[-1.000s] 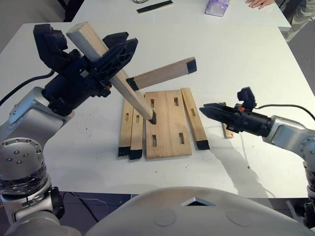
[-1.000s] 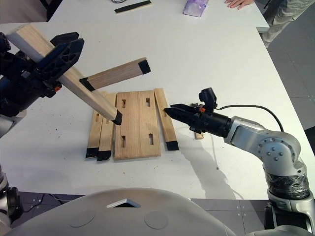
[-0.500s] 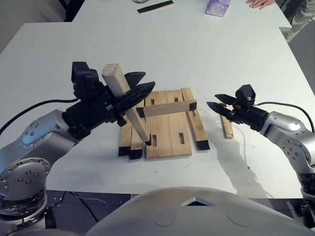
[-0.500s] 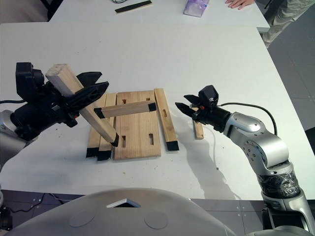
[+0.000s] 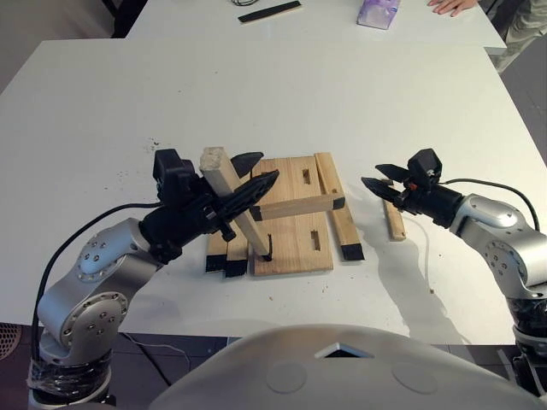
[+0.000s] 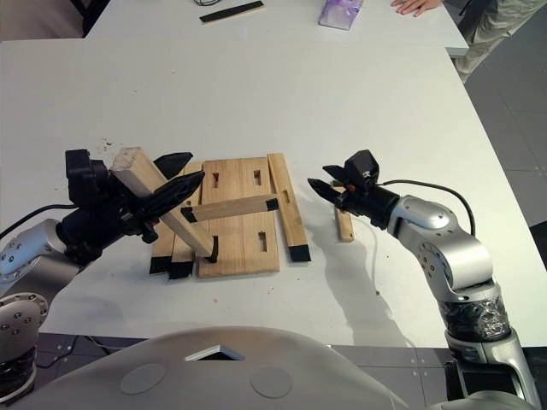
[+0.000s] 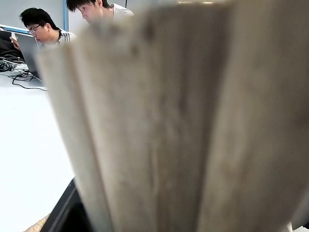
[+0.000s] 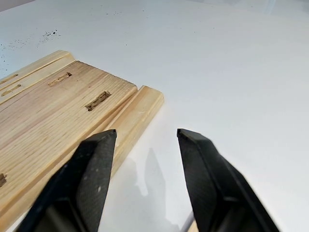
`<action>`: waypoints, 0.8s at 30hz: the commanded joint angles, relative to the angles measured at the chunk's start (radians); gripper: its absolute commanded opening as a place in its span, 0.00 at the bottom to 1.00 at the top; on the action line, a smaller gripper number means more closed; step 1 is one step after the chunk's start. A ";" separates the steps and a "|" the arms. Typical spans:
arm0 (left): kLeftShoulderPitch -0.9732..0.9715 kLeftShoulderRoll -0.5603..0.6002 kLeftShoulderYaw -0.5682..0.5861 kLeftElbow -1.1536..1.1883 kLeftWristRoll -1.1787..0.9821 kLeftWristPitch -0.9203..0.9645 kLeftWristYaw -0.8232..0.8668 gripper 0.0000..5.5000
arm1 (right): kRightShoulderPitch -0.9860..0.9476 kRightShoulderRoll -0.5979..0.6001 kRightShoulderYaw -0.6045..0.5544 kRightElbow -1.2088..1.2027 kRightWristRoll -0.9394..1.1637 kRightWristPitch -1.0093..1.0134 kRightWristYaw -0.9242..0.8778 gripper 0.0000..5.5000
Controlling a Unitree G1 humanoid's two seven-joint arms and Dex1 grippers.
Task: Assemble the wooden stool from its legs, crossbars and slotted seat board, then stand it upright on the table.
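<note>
My left gripper (image 5: 270, 165) is shut on a wooden leg (image 5: 232, 201) that leans steeply over the slotted seat board (image 5: 295, 252). The leg's black tip (image 5: 267, 254) stands at the board's near-left slot; I cannot tell whether it sits inside. A crossbar (image 5: 299, 206) joined to that leg juts out to the right above the board. The same leg (image 7: 169, 121) looms close in the left wrist view. Two loose legs (image 5: 219, 254) lie left of the board and one leg (image 5: 340, 218) lies right of it. My right gripper (image 5: 373, 175) hovers open just right of that leg, beside a short crossbar (image 5: 394, 222).
The seat board (image 8: 53, 111) and the leg beside it (image 8: 137, 113) lie to the left of my right gripper (image 8: 146, 135). At the table's far side lie a black strip (image 5: 268, 11) and a purple packet (image 5: 377, 12), with a person's hand (image 5: 450, 6) near them.
My left arm has come down and forward, lowering the leg and crossbar from high over the table onto the seat board. My right gripper drew back to the right and opened.
</note>
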 commanded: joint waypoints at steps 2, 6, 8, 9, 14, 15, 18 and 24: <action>0.021 -0.006 -0.028 0.025 0.081 -0.026 -0.033 0.35 | -0.011 0.015 -0.011 0.014 -0.029 -0.013 0.016 0.42; 0.035 0.000 -0.046 0.034 0.140 -0.057 -0.062 0.35 | -0.006 0.022 -0.005 0.019 -0.053 -0.024 0.023 0.42; 0.026 0.005 -0.043 0.043 0.149 -0.064 -0.069 0.35 | -0.001 0.026 -0.008 0.016 -0.059 -0.024 0.025 0.42; 0.022 0.010 -0.040 0.046 0.153 -0.067 -0.073 0.35 | 0.003 0.029 -0.010 0.014 -0.061 -0.024 0.024 0.42; 0.008 0.044 -0.029 0.061 0.176 -0.065 -0.097 0.35 | 0.022 0.047 -0.010 0.009 -0.079 -0.029 0.018 0.42; 0.012 0.055 -0.034 0.063 0.196 -0.067 -0.106 0.35 | 0.024 0.051 -0.011 0.007 -0.082 -0.028 0.016 0.42; 0.015 0.090 -0.052 0.015 0.230 -0.038 -0.078 0.35 | 0.026 0.033 -0.051 -0.015 -0.061 -0.003 0.028 0.42; 0.016 0.096 -0.113 -0.062 0.291 0.012 -0.001 0.35 | 0.027 0.003 -0.120 -0.064 -0.024 0.059 0.038 0.42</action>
